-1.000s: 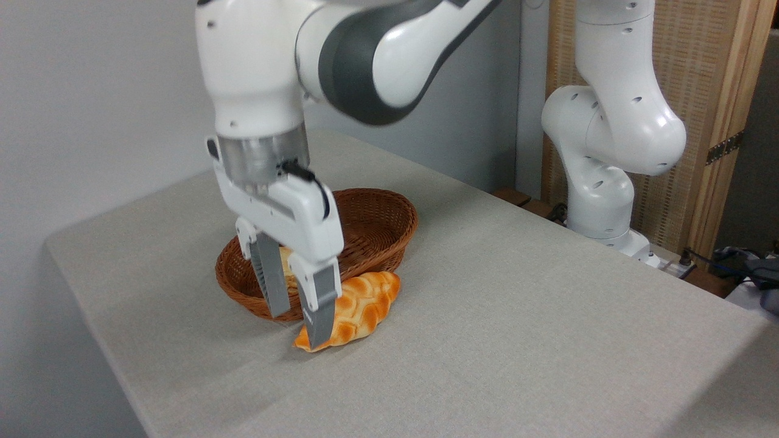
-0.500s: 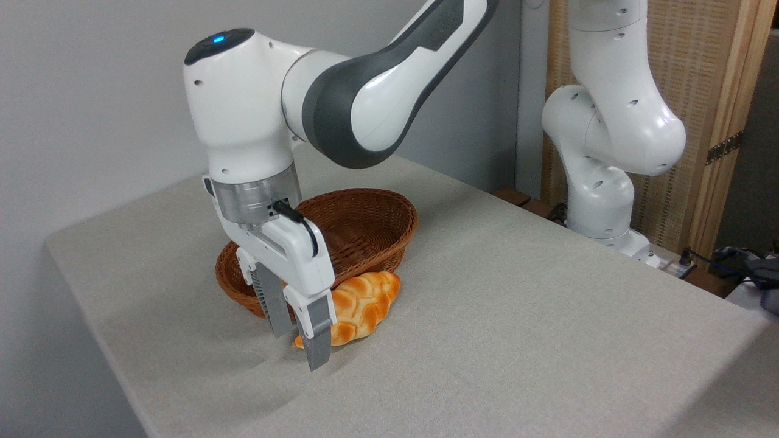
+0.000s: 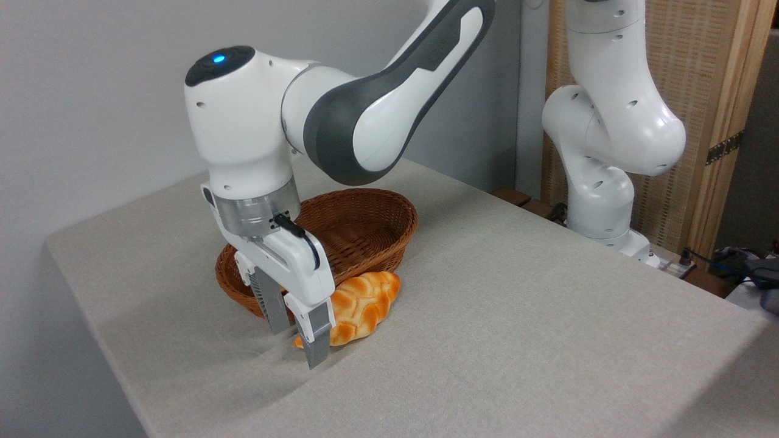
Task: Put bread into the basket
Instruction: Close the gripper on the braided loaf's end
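One fixed camera — raised, angled down, near the table (image 3: 517,316).

I can't make out any readable text, label, brand or number from my seat here. No lettering shows on the grey side of the arm (image 3: 426,58)

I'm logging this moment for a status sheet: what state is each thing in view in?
braided loaf: lying on the table, outside the basket, against its front wall.
basket: upright on the table; the part of its inside that shows is empty.
gripper: open, fingers pointing down astride the loaf's left end, gripping nothing.
table: covered by a grey cloth.
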{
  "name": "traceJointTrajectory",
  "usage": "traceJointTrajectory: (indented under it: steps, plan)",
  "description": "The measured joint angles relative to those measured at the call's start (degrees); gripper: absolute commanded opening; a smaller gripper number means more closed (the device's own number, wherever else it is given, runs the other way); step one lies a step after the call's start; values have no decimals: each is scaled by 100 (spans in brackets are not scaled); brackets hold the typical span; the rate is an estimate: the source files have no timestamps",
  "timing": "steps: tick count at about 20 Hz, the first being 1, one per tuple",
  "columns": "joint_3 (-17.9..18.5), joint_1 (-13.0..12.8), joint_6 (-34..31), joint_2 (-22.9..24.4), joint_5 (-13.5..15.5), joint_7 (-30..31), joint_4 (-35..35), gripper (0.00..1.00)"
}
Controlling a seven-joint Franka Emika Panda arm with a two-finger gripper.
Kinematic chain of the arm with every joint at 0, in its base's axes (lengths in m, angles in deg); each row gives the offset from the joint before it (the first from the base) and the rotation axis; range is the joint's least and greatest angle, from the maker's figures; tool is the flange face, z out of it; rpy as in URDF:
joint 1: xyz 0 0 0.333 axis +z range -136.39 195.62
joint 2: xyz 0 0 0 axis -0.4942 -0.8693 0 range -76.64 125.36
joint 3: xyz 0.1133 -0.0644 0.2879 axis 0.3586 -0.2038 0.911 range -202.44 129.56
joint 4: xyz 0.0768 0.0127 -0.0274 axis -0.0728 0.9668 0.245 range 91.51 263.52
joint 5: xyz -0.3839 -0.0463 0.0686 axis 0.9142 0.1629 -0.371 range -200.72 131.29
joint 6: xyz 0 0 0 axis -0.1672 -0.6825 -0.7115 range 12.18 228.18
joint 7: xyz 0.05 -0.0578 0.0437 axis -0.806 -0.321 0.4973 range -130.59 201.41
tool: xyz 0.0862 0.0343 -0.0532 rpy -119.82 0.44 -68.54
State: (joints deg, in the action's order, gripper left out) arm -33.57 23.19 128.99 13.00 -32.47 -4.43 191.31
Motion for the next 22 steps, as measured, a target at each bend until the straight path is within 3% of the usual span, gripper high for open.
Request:
traceJointTrajectory:
  steps: [3,6,7,10,13,22]
  plan:
    - [-22,0,0,-48,0,0,114,99]
    - [-22,4,0,-69,0,0,140,63]
    - [-22,5,0,-69,0,0,140,42]
    - [-22,6,0,-69,0,-18,140,11]
    - [-22,8,-8,-69,0,-177,145,3]
    - [-22,14,-13,-69,0,-250,159,0]
